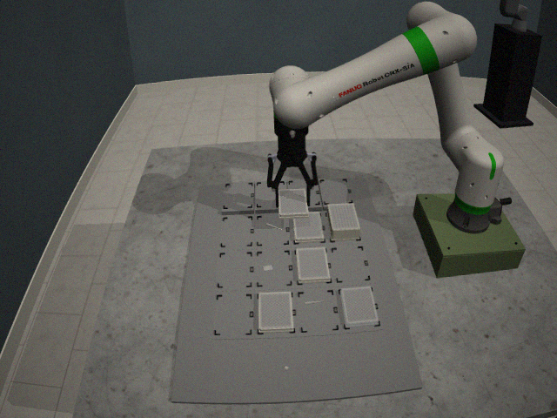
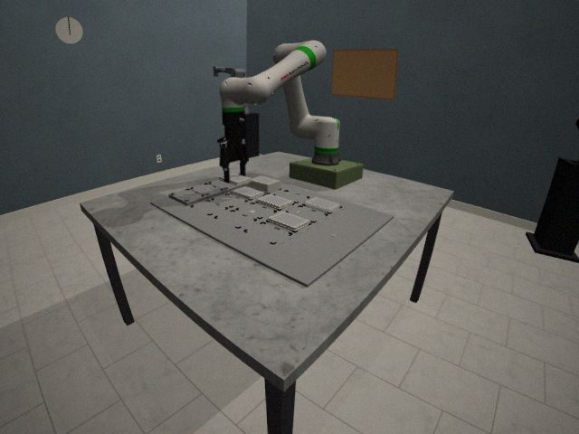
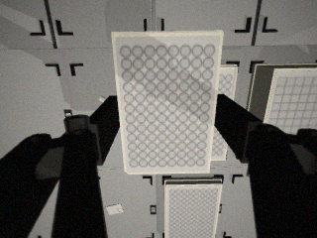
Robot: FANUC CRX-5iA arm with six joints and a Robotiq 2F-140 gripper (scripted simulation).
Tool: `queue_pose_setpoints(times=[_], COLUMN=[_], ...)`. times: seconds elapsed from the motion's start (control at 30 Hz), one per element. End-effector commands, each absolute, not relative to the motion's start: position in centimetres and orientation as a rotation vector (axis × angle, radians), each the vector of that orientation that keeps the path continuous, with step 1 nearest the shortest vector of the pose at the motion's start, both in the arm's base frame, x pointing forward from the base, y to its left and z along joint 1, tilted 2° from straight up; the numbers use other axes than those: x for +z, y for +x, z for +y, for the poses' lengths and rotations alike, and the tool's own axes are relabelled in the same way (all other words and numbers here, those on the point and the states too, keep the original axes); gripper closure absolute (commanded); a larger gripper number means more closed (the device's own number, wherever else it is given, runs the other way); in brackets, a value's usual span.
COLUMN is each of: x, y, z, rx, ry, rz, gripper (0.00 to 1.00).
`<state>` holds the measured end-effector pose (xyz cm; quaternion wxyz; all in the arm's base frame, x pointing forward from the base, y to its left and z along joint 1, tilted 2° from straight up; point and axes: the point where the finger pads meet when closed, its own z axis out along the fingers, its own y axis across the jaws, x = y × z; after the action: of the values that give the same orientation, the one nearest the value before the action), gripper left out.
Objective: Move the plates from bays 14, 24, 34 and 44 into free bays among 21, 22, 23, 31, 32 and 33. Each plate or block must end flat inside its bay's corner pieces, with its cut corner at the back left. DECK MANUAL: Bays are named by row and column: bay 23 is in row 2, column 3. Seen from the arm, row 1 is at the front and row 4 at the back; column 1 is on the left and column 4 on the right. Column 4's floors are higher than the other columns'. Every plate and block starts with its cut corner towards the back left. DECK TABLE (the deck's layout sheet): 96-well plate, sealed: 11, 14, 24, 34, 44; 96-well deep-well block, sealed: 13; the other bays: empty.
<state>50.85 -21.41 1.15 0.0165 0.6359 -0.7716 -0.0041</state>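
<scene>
My gripper [image 1: 292, 203] [image 2: 233, 176] [image 3: 166, 109] is shut on a sealed 96-well plate [image 1: 292, 201] [image 3: 168, 99], gripping its long sides. It holds the plate level a little above the deck, by the edge of the raised column 4 strip [image 1: 238, 194], over the bay 24 and bay 23 area. Other sealed plates lie flat in bay 23 [image 1: 309, 228], bay 22 [image 1: 312, 264] [image 3: 193, 208], bay 31 [image 1: 275, 311] and bay 11 [image 1: 359, 306]. The column 4 bays show bare floors.
The taller sealed deep-well block [image 1: 344, 220] [image 3: 292, 104] stands in bay 13, right of the held plate. Small pale scraps [image 1: 268, 267] lie on the grey deck mat [image 1: 292, 368]. The arm's green base [image 1: 467, 252] stands to the right, a black stand [image 1: 510, 71] behind it.
</scene>
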Motion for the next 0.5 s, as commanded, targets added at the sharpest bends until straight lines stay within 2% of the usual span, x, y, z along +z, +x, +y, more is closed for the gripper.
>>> queue_pose_setpoints(times=[0.0, 0.47], x=[1.2, 1.1], y=[51.2, 53.0], z=[-21.1, -17.8], rx=[-0.01, -0.01], ry=[1.978, 1.978], rz=[-2.399, -2.399], gripper=[0.9, 0.9])
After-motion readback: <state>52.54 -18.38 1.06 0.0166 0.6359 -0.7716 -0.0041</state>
